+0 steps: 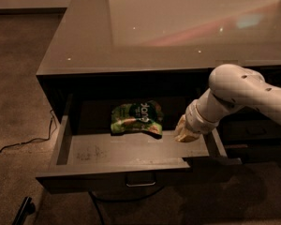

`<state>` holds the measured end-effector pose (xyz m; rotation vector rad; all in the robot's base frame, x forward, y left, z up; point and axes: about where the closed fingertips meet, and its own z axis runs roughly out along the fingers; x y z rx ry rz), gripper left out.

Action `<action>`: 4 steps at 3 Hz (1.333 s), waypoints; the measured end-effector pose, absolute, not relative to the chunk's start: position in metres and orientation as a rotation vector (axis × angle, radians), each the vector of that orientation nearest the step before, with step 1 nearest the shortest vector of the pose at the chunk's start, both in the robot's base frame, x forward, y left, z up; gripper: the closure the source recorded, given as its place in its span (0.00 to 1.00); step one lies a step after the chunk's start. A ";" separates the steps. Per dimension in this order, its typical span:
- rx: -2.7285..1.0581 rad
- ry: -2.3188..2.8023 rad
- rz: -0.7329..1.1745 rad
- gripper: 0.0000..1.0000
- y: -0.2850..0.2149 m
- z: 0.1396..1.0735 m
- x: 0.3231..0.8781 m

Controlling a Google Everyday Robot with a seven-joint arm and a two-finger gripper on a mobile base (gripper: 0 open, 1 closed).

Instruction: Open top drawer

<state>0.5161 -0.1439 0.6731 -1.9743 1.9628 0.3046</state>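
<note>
The top drawer point(93, 152) of the dark grey cabinet stands pulled out. Its scuffed grey floor is showing. Its flat front faces me at the bottom, with a small loop handle point(140, 179) at its centre. A green snack bag point(136, 119) lies inside, at the back middle. My gripper point(185, 133) is at the end of the white arm point(234, 90). It reaches down into the drawer's right end, just right of the bag and close to the right side wall.
The glossy cabinet top point(178, 27) overhangs the back of the drawer. Further dark drawer fronts point(255, 130) sit to the right behind the arm. A black cable point(18, 144) runs over the carpet on the left. A dark object point(24, 209) lies at the lower left.
</note>
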 end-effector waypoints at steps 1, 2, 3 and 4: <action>-1.974 1.963 0.305 1.00 -0.144 0.673 0.516; -1.990 1.981 0.336 1.00 -0.145 0.660 0.496; -2.014 1.992 0.359 1.00 -0.144 0.649 0.478; -2.030 2.005 0.379 1.00 -0.143 0.642 0.468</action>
